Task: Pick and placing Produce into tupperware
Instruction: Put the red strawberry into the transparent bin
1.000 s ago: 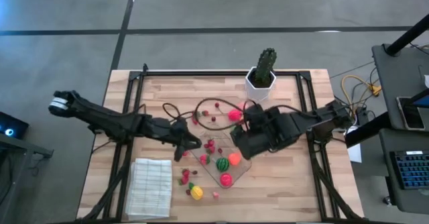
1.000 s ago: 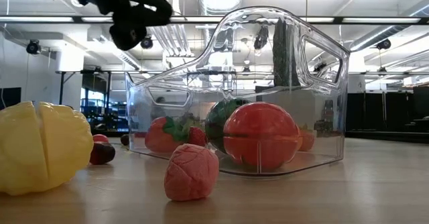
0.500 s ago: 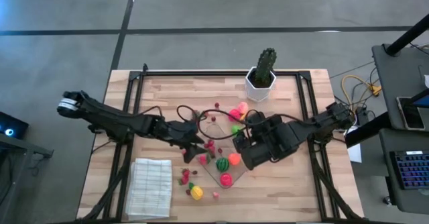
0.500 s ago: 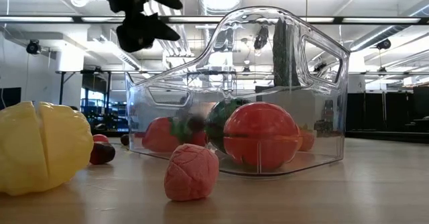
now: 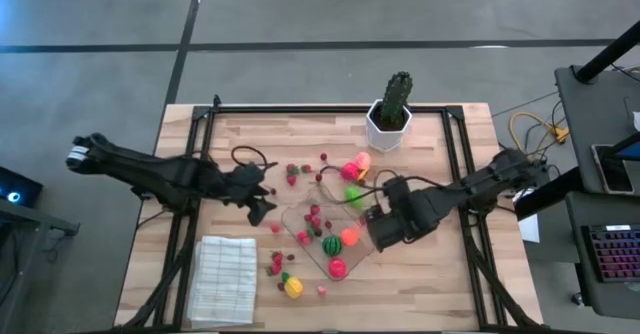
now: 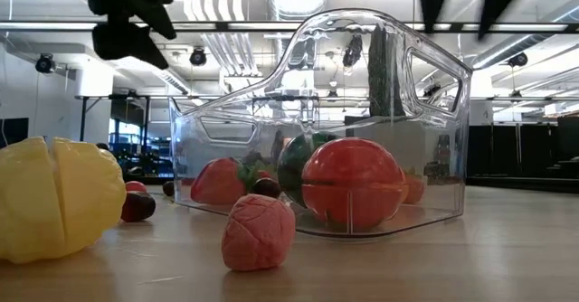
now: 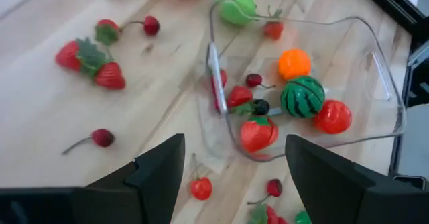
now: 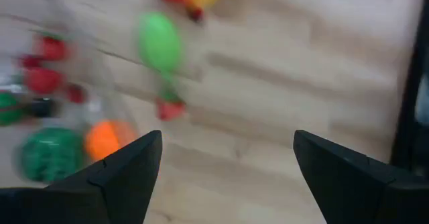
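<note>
High view: both my grippers, left (image 5: 262, 212) and right (image 5: 377, 236), spread, empty, flanking tupperware (image 5: 303, 213) mid-desk.

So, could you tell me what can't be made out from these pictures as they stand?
- Cactus: in the low view, seen only as a warped shape through the tupperware wall.
- Fruit pieces behind the watermelon: in the low view, hidden by the big red fruit.
- Right wrist view: motion blur smears the green piece, so its kind is unclear.
- White cloth: outside both wrist views and the low view.
</note>
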`<action>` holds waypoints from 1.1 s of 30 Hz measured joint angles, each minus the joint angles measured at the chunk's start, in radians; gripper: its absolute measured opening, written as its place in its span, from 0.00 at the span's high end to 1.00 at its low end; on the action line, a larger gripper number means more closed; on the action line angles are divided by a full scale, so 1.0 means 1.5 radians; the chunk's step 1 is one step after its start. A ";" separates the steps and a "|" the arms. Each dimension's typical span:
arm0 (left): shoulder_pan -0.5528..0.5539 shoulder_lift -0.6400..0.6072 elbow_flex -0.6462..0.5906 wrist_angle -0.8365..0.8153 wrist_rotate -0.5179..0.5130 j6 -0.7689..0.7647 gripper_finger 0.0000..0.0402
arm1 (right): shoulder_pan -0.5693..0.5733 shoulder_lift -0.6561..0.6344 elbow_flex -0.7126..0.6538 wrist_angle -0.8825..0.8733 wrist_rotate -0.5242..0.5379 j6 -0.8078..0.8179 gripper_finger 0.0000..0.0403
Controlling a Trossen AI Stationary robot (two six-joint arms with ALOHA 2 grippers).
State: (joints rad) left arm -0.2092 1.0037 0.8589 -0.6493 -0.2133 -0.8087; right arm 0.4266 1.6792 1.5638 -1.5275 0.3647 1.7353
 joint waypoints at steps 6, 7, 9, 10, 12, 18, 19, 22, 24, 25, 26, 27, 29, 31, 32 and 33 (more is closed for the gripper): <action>0.000 -0.033 -0.001 -0.010 -0.002 0.002 0.39 | 0.000 -0.138 -0.213 0.261 -0.035 0.092 0.19; 0.000 -0.035 -0.001 -0.013 -0.002 0.002 0.39 | -0.004 -0.152 -0.243 0.298 -0.034 0.097 0.19; 0.000 -0.037 -0.001 -0.027 -0.002 0.010 0.39 | -0.013 -0.172 -0.302 0.369 -0.033 0.100 0.19; 0.000 -0.037 -0.001 -0.035 -0.002 0.018 0.39 | -0.016 -0.179 -0.327 0.405 -0.034 0.100 0.19; 0.000 -0.035 -0.001 -0.045 -0.001 0.022 0.39 | -0.020 -0.190 -0.366 0.489 -0.033 0.100 0.19; 0.000 -0.033 -0.002 -0.095 -0.001 0.022 0.39 | -0.022 -0.180 -0.420 0.640 0.004 0.086 0.19; 0.000 -0.033 -0.002 -0.099 -0.001 0.022 0.39 | -0.028 -0.176 -0.424 0.632 0.003 0.102 0.19; 0.000 -0.033 -0.002 -0.113 -0.001 0.024 0.39 | -0.038 -0.166 -0.431 0.589 -0.006 0.147 0.19; 0.000 -0.034 -0.002 -0.114 -0.001 0.025 0.39 | -0.045 -0.163 -0.436 0.561 -0.028 0.177 0.19; 0.000 -0.034 -0.002 -0.115 -0.001 0.027 0.39 | -0.047 -0.162 -0.438 0.551 -0.043 0.185 0.19; 0.000 -0.035 -0.002 -0.116 -0.001 0.030 0.39 | -0.052 -0.162 -0.441 0.549 -0.060 0.188 0.19; 0.000 -0.035 -0.002 -0.116 -0.001 0.036 0.39 | -0.057 -0.162 -0.446 0.549 -0.078 0.191 0.19; 0.000 -0.035 -0.002 -0.117 -0.001 0.044 0.39 | -0.067 -0.162 -0.454 0.550 -0.109 0.192 0.19; 0.000 -0.035 -0.002 -0.116 -0.001 0.055 0.39 | -0.075 -0.162 -0.457 0.558 -0.124 0.195 0.19; 0.000 -0.035 -0.002 -0.116 -0.001 0.057 0.39 | -0.077 -0.161 -0.457 0.560 -0.126 0.198 0.19; 0.000 -0.035 -0.002 -0.117 -0.001 0.058 0.39 | -0.080 -0.159 -0.457 0.560 -0.126 0.201 0.19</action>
State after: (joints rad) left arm -0.2092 0.9508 0.8558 -0.8242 -0.2142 -0.7224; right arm 0.3065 1.4410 0.8783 -0.6872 0.1761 2.0365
